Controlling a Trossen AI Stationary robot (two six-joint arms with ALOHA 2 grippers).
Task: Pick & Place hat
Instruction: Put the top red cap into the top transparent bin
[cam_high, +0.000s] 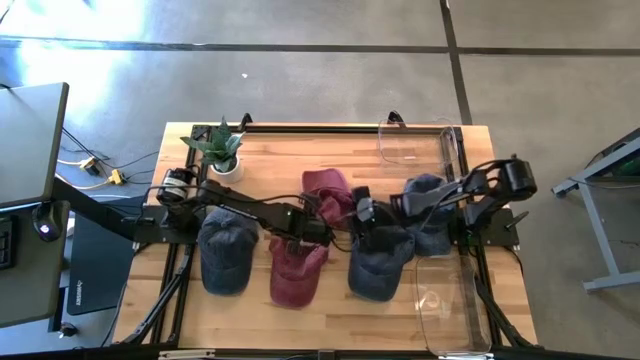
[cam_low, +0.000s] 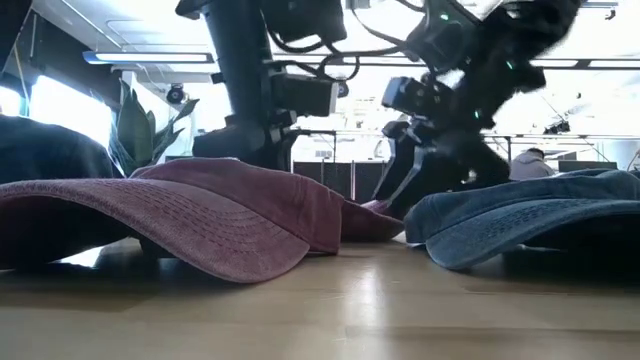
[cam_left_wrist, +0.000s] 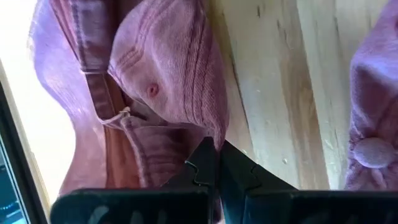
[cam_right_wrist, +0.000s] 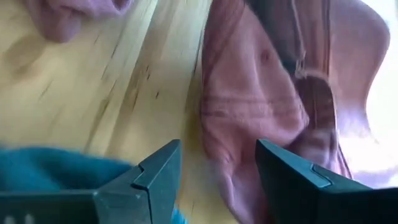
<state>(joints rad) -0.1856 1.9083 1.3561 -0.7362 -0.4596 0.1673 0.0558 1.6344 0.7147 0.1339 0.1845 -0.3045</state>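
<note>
Grey concrete floor surrounds the light wooden table with its black frame, and we read the scene from its left edge to its right. Near the back left corner we see a small green potted plant in a white pot. In front of it, toward the front left, lies a dark blue denim cap. Next comes a faded red cotton cap near the front edge, and behind it, about mid-table, a second faded red cotton cap. The left gripper reaches in from the left edge and sits low between these two red caps; in the left wrist view its fingers are pressed together with the rim of a red cap between them. Further right, a second dark blue denim cap lies toward the front. The right gripper hangs just behind this cap; in the right wrist view its fingers stand apart and grasp nothing, with blue fabric below them. A third blue denim cap lies near the right edge, partly under the right arm. Two clear plastic bins sit on the right side: one at the back right corner, the other at the front right corner.
</note>
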